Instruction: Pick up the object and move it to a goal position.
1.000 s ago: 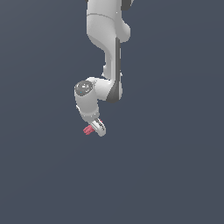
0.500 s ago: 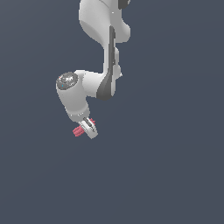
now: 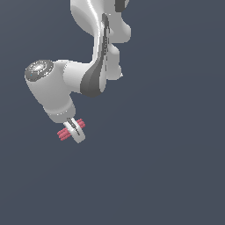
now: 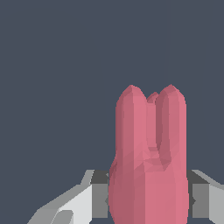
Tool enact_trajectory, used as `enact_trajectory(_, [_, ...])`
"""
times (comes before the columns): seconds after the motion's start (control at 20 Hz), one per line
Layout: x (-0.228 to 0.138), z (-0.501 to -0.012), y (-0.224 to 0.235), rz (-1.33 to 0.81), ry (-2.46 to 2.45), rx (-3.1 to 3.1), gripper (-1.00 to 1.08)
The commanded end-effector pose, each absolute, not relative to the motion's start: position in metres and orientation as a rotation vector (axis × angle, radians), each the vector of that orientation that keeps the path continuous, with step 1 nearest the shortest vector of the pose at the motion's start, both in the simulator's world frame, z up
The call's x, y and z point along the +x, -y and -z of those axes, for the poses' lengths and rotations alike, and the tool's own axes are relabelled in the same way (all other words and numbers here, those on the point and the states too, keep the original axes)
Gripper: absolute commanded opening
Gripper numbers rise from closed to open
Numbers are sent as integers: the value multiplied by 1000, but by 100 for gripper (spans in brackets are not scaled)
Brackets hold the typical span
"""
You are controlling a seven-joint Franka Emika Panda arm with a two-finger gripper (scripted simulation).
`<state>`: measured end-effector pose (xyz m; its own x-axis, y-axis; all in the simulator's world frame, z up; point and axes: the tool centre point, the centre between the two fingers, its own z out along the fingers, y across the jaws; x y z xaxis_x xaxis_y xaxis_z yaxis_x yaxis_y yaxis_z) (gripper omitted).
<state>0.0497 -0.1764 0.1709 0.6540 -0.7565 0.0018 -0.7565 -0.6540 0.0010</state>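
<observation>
— Exterior view: where is the pinkish-red rod (image 3: pixel 70 129)?
— Crosswise between the fingers of the pincer (image 3: pixel 74 130), its ribbed ends sticking out on both sides, against plain dark grey.

— And the pincer itself?
— Pinching the rod at its middle. In the wrist view the rod (image 4: pixel 148 162) fills the space between the two pads (image 4: pixel 99 194).

— The arm?
— The white arm (image 3: pixel 94 39) comes down from above and bends toward the exterior view's left.
</observation>
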Motion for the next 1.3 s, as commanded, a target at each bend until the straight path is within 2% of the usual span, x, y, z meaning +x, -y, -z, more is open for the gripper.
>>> enact_trajectory(0.0, [59, -184, 184, -1, 1305, 2855, -100])
enact_trajectory(0.55, [92, -226, 208, 0, 1305, 2857, -100])
enact_trajectory(1.25, [104, -240, 216, 0, 1305, 2857, -100])
